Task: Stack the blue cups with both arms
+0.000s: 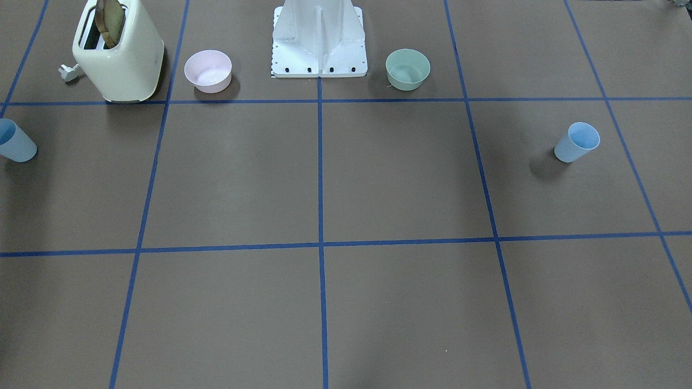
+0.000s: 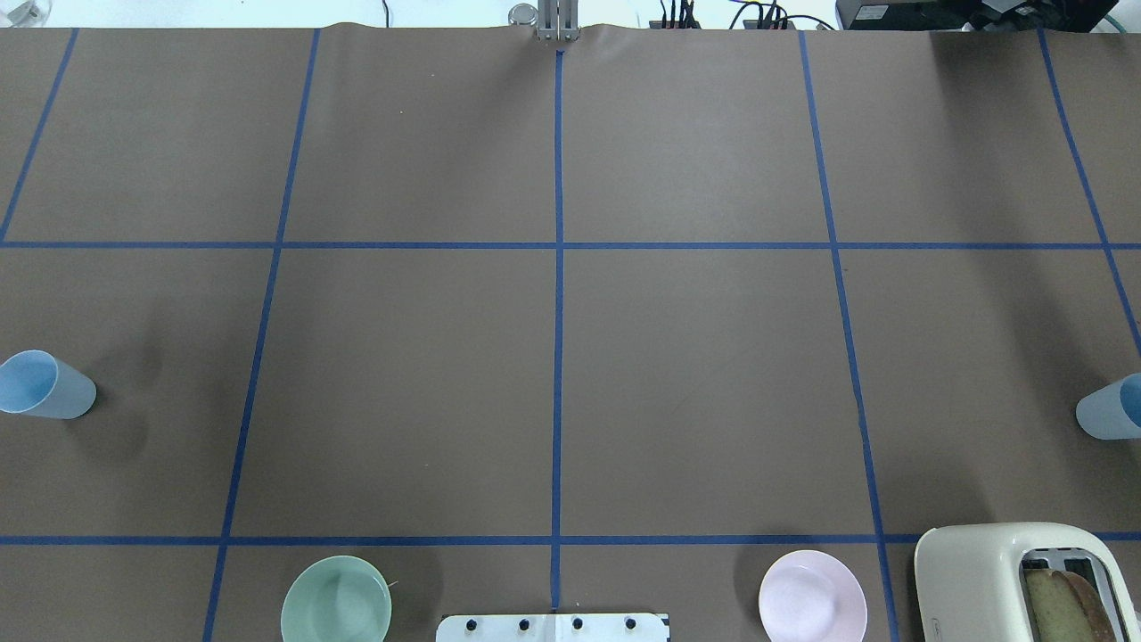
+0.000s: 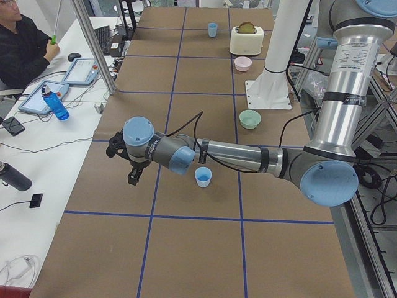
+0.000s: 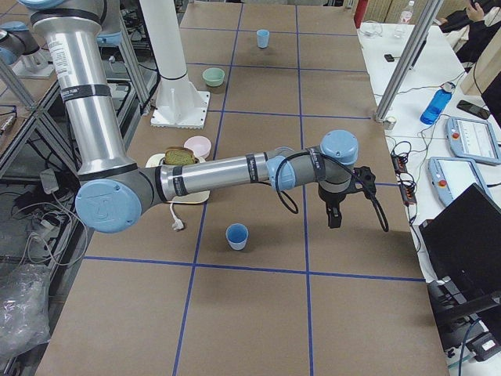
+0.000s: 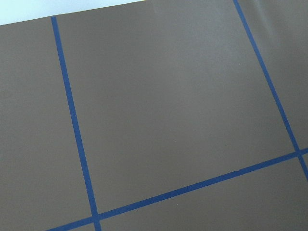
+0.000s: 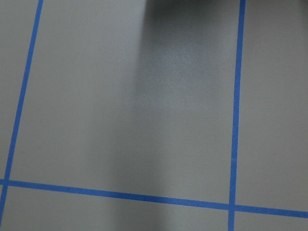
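Two pale-blue cups stand upright and far apart on the brown table. One cup [image 1: 577, 142] is on my left side; it also shows in the overhead view [image 2: 40, 385] and the exterior left view [image 3: 203, 177]. The other cup [image 1: 15, 142] is on my right side, at the overhead view's edge [image 2: 1110, 408] and in the exterior right view [image 4: 236, 236]. My left gripper [image 3: 133, 178] hangs past its cup, apart from it. My right gripper [image 4: 333, 219] hangs past its cup, apart from it. Both grippers show only in side views, and both are open.
A cream toaster [image 1: 119, 54] with a bread slice, a pink bowl [image 1: 208, 70] and a mint-green bowl [image 1: 407, 68] stand in a row beside the white pedestal [image 1: 319, 40]. Operators' desks with tablets and bottles line the far table edge [image 3: 62, 105].
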`<action>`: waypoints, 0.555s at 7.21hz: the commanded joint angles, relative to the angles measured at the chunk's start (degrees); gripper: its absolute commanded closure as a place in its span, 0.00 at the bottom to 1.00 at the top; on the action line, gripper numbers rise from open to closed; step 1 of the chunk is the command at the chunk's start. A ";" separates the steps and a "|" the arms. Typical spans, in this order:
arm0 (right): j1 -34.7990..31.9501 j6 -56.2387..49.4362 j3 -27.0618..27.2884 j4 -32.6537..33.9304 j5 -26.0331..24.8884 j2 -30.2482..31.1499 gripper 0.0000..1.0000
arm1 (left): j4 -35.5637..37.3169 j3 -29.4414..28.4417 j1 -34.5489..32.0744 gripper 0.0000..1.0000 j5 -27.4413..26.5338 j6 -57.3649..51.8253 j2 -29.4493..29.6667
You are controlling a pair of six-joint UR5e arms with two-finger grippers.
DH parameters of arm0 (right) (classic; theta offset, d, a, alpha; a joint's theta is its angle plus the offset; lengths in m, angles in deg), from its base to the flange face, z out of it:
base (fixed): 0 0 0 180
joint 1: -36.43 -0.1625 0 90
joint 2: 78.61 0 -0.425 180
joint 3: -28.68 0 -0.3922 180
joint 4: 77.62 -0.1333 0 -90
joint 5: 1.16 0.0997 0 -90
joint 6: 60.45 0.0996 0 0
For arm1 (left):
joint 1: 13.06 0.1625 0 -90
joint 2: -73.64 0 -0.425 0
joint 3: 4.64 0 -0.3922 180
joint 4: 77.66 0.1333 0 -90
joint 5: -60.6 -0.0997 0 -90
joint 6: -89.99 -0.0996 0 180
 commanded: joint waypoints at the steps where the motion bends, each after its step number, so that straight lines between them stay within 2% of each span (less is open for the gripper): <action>1: 0.43 0.00 -0.13 0.00 -0.17 -0.03 0.00 | 0.00 -0.01 0.03 0.02 -0.07 0.00 0.01; 3: 2.27 1.48 -0.04 0.00 -2.00 -0.91 0.00 | -0.18 -0.01 1.61 0.01 -0.25 0.70 -0.08; 4: 2.46 1.67 1.00 -0.52 -3.67 2.13 0.00 | -3.40 0.08 5.10 0.01 -0.33 7.58 -1.30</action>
